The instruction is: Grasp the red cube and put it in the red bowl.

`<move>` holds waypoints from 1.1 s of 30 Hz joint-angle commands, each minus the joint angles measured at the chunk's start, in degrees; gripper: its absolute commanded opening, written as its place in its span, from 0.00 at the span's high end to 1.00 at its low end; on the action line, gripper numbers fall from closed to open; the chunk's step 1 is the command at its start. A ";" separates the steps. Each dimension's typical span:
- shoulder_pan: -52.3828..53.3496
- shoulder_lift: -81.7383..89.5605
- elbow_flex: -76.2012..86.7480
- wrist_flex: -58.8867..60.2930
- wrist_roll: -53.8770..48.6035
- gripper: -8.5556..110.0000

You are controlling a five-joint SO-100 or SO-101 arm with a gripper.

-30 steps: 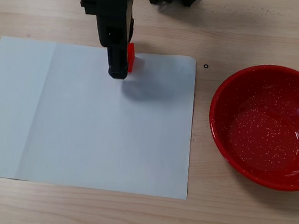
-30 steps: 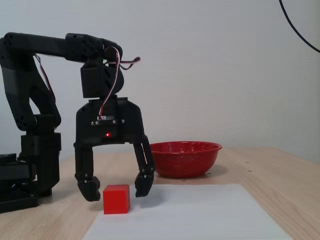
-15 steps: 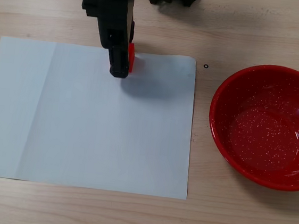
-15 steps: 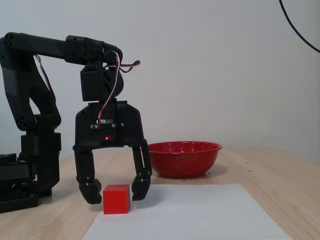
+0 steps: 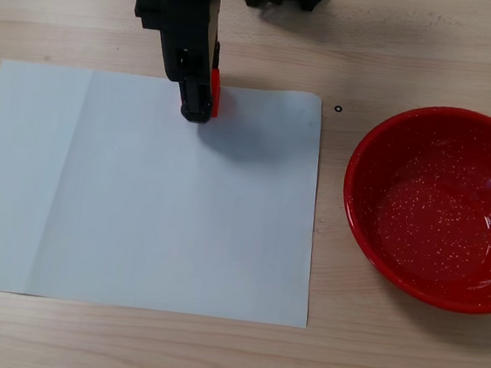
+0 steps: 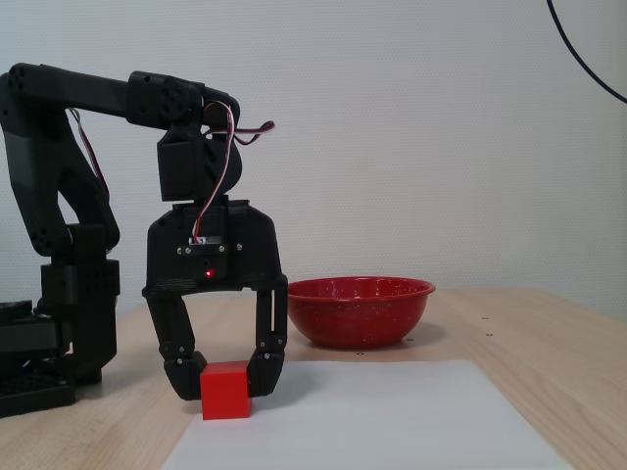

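Observation:
The small red cube [image 6: 226, 396] rests at the left edge of the white paper in the side fixed view. From above, only a sliver of the cube [image 5: 214, 94] shows beside the black finger. My gripper [image 6: 225, 380] points straight down with its two fingers pressed against the cube's left and right faces, shut on it. Seen from above, the gripper [image 5: 203, 102] is at the paper's top edge. The large glossy red bowl [image 5: 374, 145] sits empty at the right, off the paper; the side view shows the bowl [image 6: 358, 318] behind the gripper.
A white paper sheet [image 5: 137, 208] covers part of the wooden table. The arm's black base [image 6: 49, 343] stands at the left in the side view. Small black dots [image 5: 339, 109] mark the table near the bowl.
The fingers have drawn together from wide open onto the cube's sides, and the gripper has sunk slightly. The cube and bowl have stayed in place.

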 commanded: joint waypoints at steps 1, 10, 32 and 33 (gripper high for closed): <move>-0.35 3.43 -4.48 2.37 -0.53 0.93; -0.53 4.66 -14.41 13.10 -1.93 0.93; 7.03 5.19 -31.03 17.75 -9.05 0.93; 7.91 5.10 -31.99 17.93 -9.67 0.93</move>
